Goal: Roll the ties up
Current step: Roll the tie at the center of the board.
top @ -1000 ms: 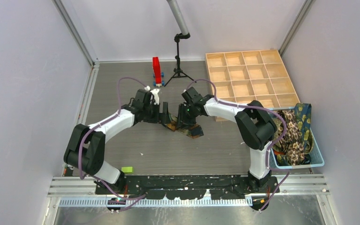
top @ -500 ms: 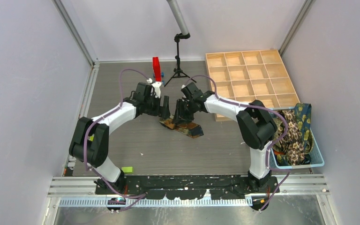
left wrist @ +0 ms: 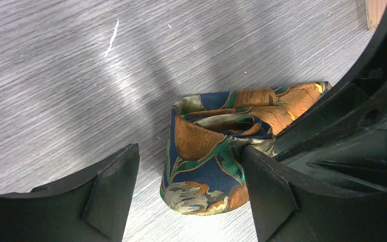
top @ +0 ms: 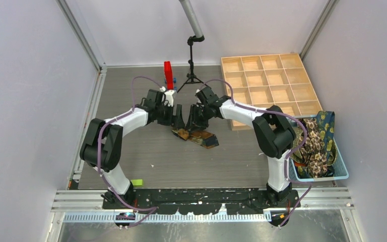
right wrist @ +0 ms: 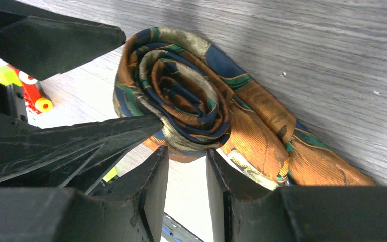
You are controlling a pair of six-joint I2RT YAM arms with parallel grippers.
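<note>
A navy silk necktie [top: 197,136] patterned in orange, teal and pale gold lies on the grey wood-grain table [top: 181,161], about mid-table and between the 2 grippers. Part of it is wound into a loose spiral roll [right wrist: 181,96] that stands on its edge. The rest trails away flat towards the near right.

The left gripper [left wrist: 189,151] is spread wide, with its 2 black fingers on either side of the roll. One finger [left wrist: 267,191] touches the fabric and the other [left wrist: 111,191] stands clear of it.

The right gripper [right wrist: 186,154] reaches in from the opposite side. Its fingers are close together with only a narrow gap, and their tips sit at the roll's edge. I cannot tell whether they pinch any fabric.

In the top view the left gripper [top: 178,121] and right gripper [top: 195,121] nearly meet above the tie, with both white arms bent inward.

Near the right arm's base, a light blue plastic basket [top: 340,174] holds several more patterned ties [top: 315,143] in brown, tan and navy, heaped loosely. A shallow pale wooden tray [top: 267,83] divided into square compartments sits at the far right of the table. A red upright block [top: 168,75] and a black tripod stand [top: 191,75] stand at the far edge. A small lime green piece [top: 136,182] lies near the left arm's base.
</note>
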